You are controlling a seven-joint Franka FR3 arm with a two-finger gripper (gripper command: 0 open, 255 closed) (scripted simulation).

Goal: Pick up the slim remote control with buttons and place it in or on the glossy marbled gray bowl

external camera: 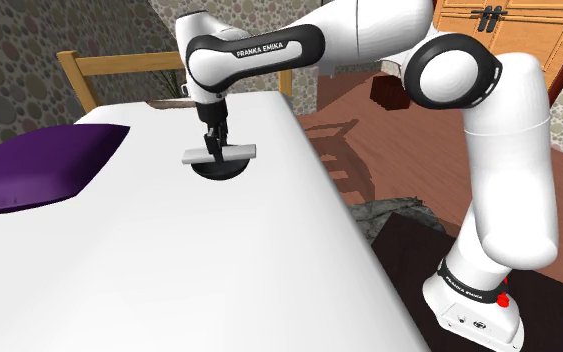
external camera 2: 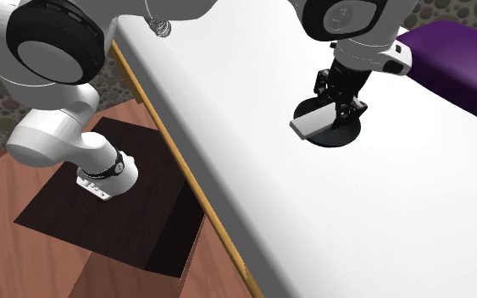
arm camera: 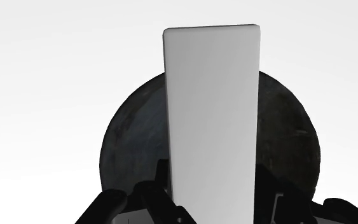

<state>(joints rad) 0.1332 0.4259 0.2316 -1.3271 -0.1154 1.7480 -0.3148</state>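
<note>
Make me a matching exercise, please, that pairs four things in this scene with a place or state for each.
Things:
1. remote
2. bowl
3. purple cushion
4. stand

Places or states:
A. on the wooden floor, beside the white surface
B. clasped in the gripper, above the bowl
C. dark and marbled, resting on the white surface
D. lying on the white surface at the shoulder view's left edge

Pairs: 1-B, 2-C, 3-D, 4-A
</note>
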